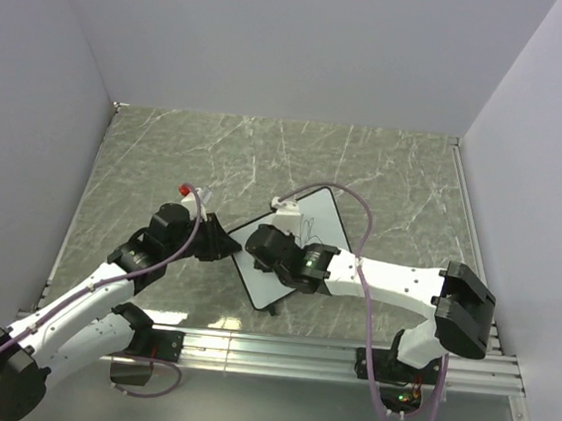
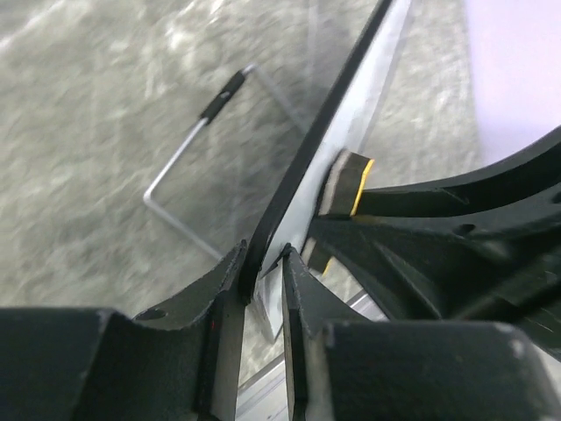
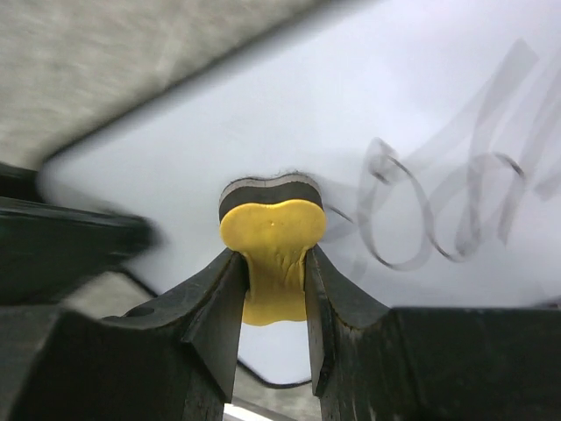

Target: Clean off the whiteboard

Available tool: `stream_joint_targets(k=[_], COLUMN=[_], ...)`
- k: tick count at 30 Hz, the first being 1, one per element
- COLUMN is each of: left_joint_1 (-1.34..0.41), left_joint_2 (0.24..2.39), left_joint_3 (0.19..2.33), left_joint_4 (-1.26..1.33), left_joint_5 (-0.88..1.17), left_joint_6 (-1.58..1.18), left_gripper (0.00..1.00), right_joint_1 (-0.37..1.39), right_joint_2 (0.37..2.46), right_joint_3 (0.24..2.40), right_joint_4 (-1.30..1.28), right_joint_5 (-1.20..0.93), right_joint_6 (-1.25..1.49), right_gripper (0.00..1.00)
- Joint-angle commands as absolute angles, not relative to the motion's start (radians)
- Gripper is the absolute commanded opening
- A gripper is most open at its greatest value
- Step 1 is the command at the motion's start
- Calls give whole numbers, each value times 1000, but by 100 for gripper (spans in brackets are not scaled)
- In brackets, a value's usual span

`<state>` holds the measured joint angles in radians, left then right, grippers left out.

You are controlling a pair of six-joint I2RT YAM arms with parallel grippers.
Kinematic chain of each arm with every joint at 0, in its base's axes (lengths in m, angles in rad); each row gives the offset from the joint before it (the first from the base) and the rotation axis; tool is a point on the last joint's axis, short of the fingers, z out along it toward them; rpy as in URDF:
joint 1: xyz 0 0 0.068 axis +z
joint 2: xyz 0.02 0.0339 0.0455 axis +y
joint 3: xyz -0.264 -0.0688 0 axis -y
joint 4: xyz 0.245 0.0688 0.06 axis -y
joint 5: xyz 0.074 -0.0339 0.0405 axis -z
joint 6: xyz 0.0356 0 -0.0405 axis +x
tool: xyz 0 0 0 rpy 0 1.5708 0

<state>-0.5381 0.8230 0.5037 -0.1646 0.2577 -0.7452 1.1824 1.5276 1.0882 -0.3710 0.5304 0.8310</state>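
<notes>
The whiteboard [image 1: 298, 240] stands tilted at mid-table, white with a thin black frame and black scribbles [image 3: 438, 210] on its face. My left gripper [image 1: 220, 241] is shut on the board's left edge [image 2: 289, 197], one finger on each side. My right gripper [image 1: 270, 241] is shut on the yellow bone-shaped eraser [image 3: 273, 254], whose dark felt end [image 3: 270, 189] presses on the board face, left of the scribbles. The eraser [image 2: 346, 182] also shows in the left wrist view, against the board.
The board's wire stand [image 2: 188, 171] rests on the grey marble tabletop [image 1: 217, 155] behind it. A metal rail [image 1: 278, 350] runs along the near edge. White walls enclose the table on three sides.
</notes>
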Motion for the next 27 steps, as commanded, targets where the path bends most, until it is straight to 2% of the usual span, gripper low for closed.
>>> stream_joint_targets(k=[1, 8, 12, 18, 27], left_joint_1=[-552, -560, -561, -578, -626], left_joint_2=[830, 815, 815, 810, 808], left_joint_3=[520, 518, 517, 518, 526], left_joint_4=[-258, -264, -264, -268, -290], left_joint_5=[247, 221, 216, 201, 166], left_joint_6=[-738, -741, -739, -739, -744], left_gripper=[0, 0, 0, 0, 0], right_joint_1=[1175, 1178, 1180, 1180, 1149], right_joint_2=[1513, 1490, 1476, 1502, 1666], right_joint_3=[996, 833, 836, 985, 1285], right_joint_4=[-367, -337, -348, -360, -446], right_joint_5=[577, 515, 514, 518, 535], right_joint_6=[897, 974, 974, 905, 813], right_gripper=[0, 0, 0, 0, 0])
